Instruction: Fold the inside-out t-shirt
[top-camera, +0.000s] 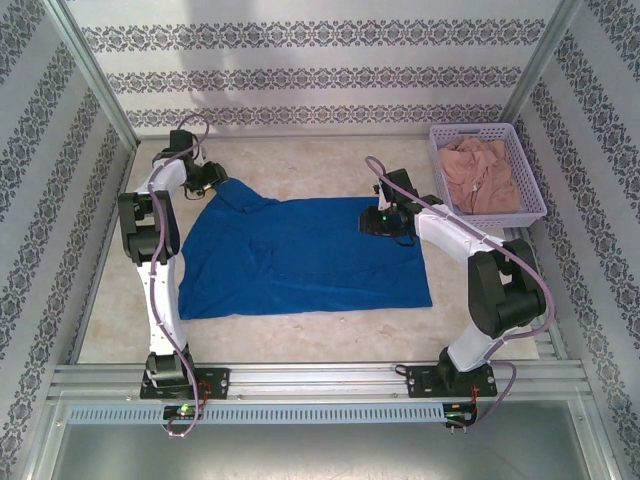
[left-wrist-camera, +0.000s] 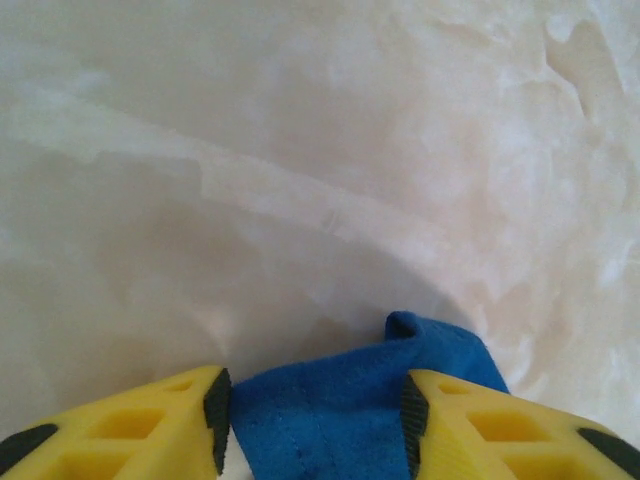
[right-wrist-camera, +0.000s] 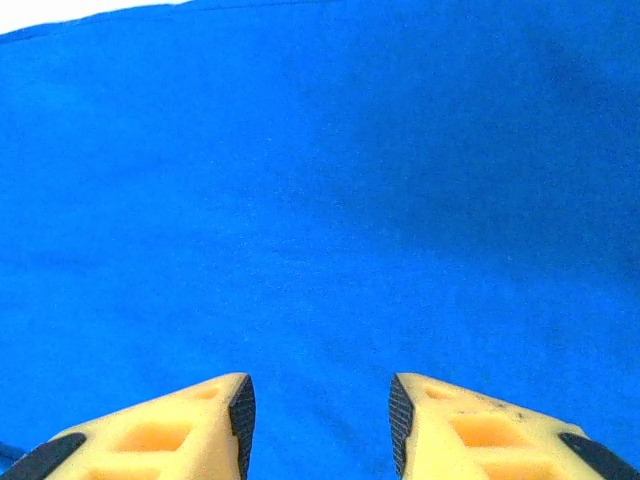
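Looking down from the top camera, I have the inside-out t-shirt (top-camera: 300, 255) spread flat on the middle of the table (top-camera: 300, 335), its long axis running left to right across the surface and its far-left corner drawn out toward the table's far-left corner. That corner is what the fold turns on, and my left gripper (top-camera: 205, 178) sits right at it. In the left wrist view the fingers (left-wrist-camera: 190, 420) stand apart astride the blue tip, and a sliver of table shows beside one pad, so I judge it not yet clamped. My right gripper (top-camera: 385, 222) is over the shirt's far-right edge, jaws apart above smooth cloth with nothing pinched. Each arm is nearest its own far corner, so the shirt body lies toward me from both.
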